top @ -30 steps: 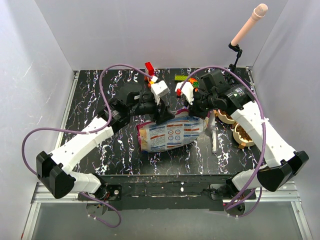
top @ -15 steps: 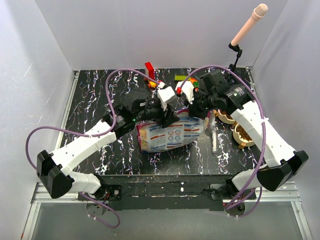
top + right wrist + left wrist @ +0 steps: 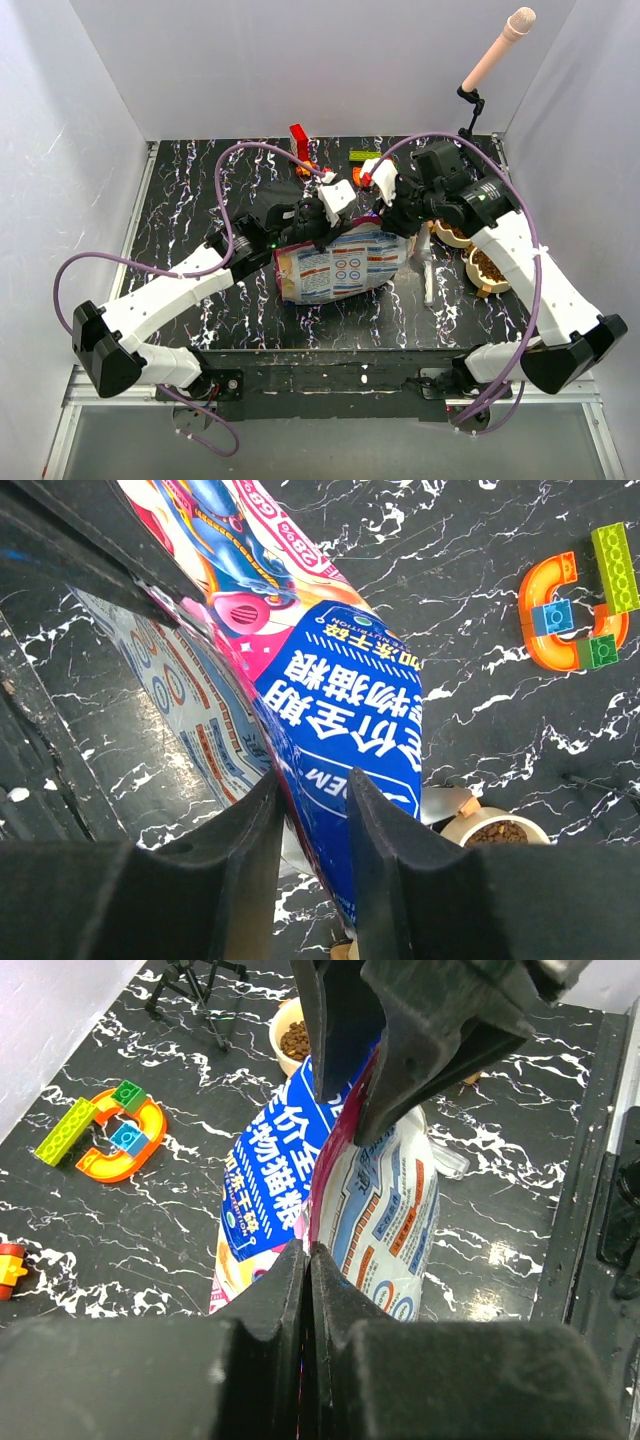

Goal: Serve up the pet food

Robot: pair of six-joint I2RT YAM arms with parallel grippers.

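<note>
The glossy pink, white and blue bag (image 3: 345, 262) stands upright mid-table, its top edge lifted. My left gripper (image 3: 307, 1250) is shut on the bag's pink top seam (image 3: 330, 1160). My right gripper (image 3: 315, 780) is at the same edge further right, jaws apart, with the blue panel (image 3: 340, 730) loose between them. Its fingers (image 3: 430, 1050) show at the top of the left wrist view. Pet food, brown kibble, fills two bowls (image 3: 487, 266) (image 3: 455, 232) at the right; one bowl (image 3: 497, 832) sits just beyond the bag.
An orange curved toy with coloured blocks (image 3: 120, 1135) (image 3: 565, 615) lies behind the bag, with a red block (image 3: 300, 135) and a green one (image 3: 362, 156) at the back. A clear scoop (image 3: 428, 275) lies beside the bowls. A stand with a pink rod (image 3: 495, 50) is at the back right.
My left gripper shut on the bag's top edge. My right gripper's jaws came apart on the bag.
</note>
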